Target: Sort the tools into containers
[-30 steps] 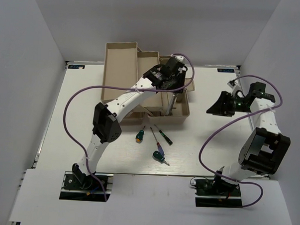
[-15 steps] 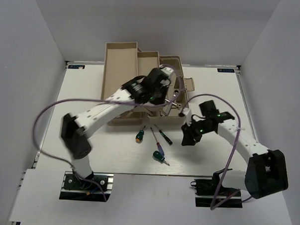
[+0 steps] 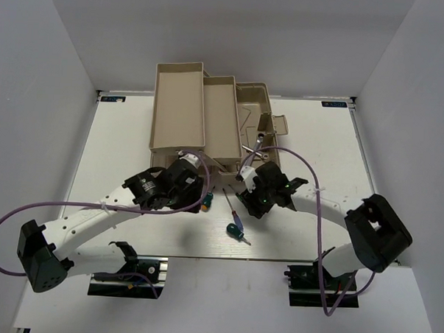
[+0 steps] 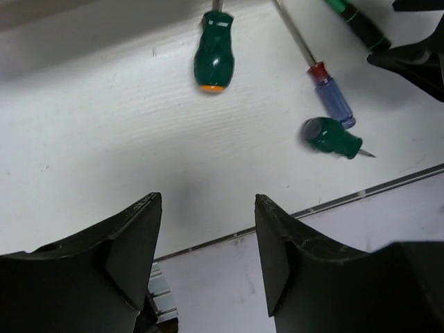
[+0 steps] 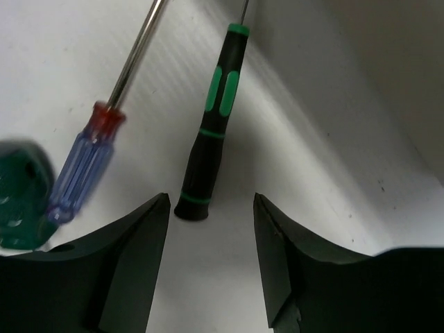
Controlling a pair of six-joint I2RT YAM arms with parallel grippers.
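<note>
Four screwdrivers lie on the white table in front of the toolbox. A stubby green one [image 3: 206, 203] [image 4: 214, 52] lies just right of my left gripper [image 3: 191, 196] [image 4: 207, 201], which hangs open and empty above the table. Another stubby green one [image 3: 236, 231] [image 4: 331, 137] lies nearer the front edge, beside the purple-handled screwdriver [image 4: 333, 97] [image 5: 87, 163]. The black-handled screwdriver [image 5: 208, 139] points its butt at my right gripper [image 3: 256, 203] [image 5: 211, 198], whose jaws stand open and empty just short of it. The beige trays [image 3: 179, 106] [image 3: 220, 115] stand behind.
The fold-out toolbox base [image 3: 263, 102] with its handle sits right of the trays, and a slim silver tool [image 3: 257, 142] shows in its front compartment. White walls enclose the table on three sides. Purple cables loop off both arms.
My left arm has pulled back from over the toolbox down to the table front. My right arm has swung in from the far right to the black-handled screwdriver.
</note>
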